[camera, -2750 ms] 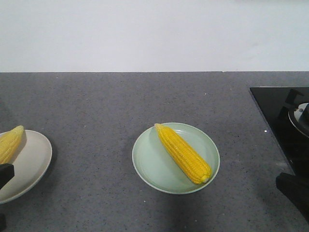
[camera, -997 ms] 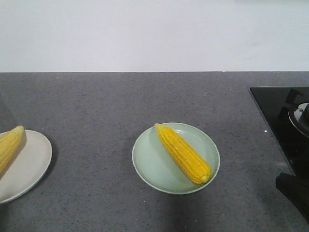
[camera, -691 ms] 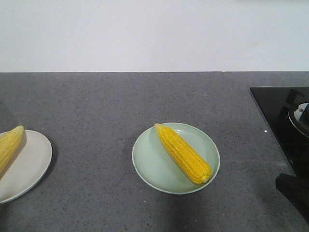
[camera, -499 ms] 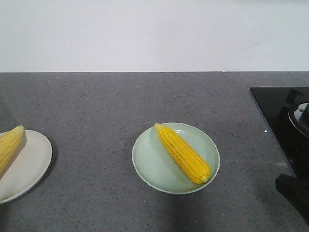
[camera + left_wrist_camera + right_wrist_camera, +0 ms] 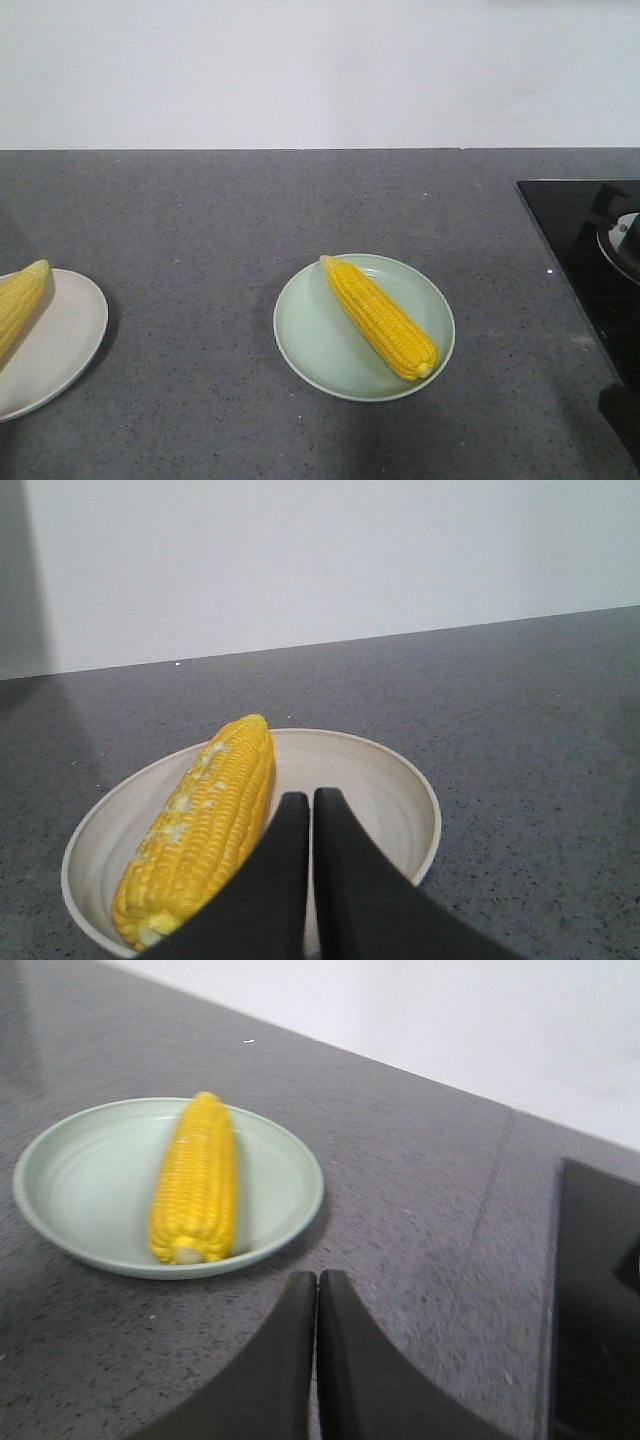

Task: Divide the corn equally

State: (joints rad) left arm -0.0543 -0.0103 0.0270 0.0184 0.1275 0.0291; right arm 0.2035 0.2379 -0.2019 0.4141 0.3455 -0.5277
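Yellow corn (image 5: 380, 318) on pale green plate (image 5: 310, 345), another on cream plate (image 5: 60, 350); speckled grey counter (image 5: 250, 210).

a grey speckled countertop (image 5: 200, 220) bears a cream plate (image 5: 60, 345), a green plate (image 5: 320, 345) and a black cooktop (image 5: 575, 240).

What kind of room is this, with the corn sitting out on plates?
Most likely a kitchen: a speckled grey countertop, a black glass cooktop set into it at the right, and corn served on a green plate.
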